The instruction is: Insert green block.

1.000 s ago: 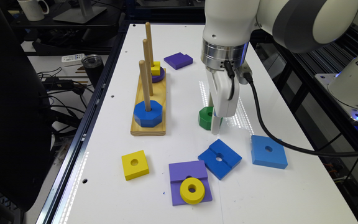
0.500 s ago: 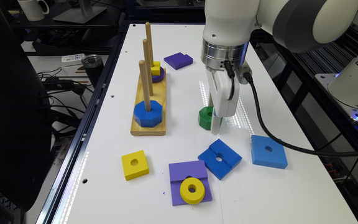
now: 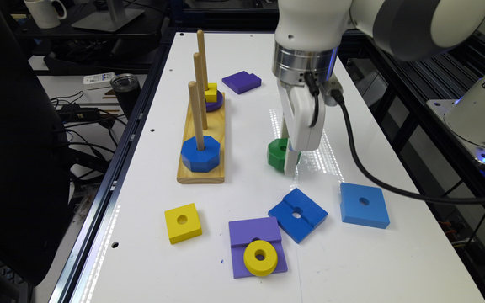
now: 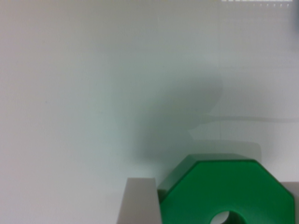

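Green block (image 3: pixel 278 154) is held just above the white table (image 3: pixel 251 130), right at the tip of the gripper (image 3: pixel 289 163). In the wrist view the green block (image 4: pixel 226 189) is showing some of its eight sides and its round hole. One grey finger (image 4: pixel 138 201) is touching one side of it, and a bit of the other finger is peeking out on the far side. So the fingers are sitting on both sides of the block and hugging it.

The gripper is pointing straight down from the big white arm (image 3: pixel 310 25). A black cable (image 3: pixel 364 168) is hanging from it and running off to the exterior view's right.

A wooden base (image 3: pixel 202 139) with three pegs is lying well apart from the gripper, toward the exterior view's left. A blue octagon (image 3: pixel 200 153) is sitting on the nearest peg (image 3: pixel 195 115). A small yellow block (image 3: pixel 211 92) is sitting on a purple disc (image 3: pixel 216 103) on the far peg.

A dark blue square (image 3: pixel 297 214) is lying near the gripper, closer to the camera. A lighter blue square (image 3: pixel 364 205) is lying beside that one. A purple block (image 3: pixel 253 232) is lying next to them, and a yellow ring (image 3: pixel 260 257) is resting on top of it. A yellow square (image 3: pixel 182 223) is lying farther to the exterior view's left. Another purple piece (image 3: pixel 241 81) is lying far behind the gripper.
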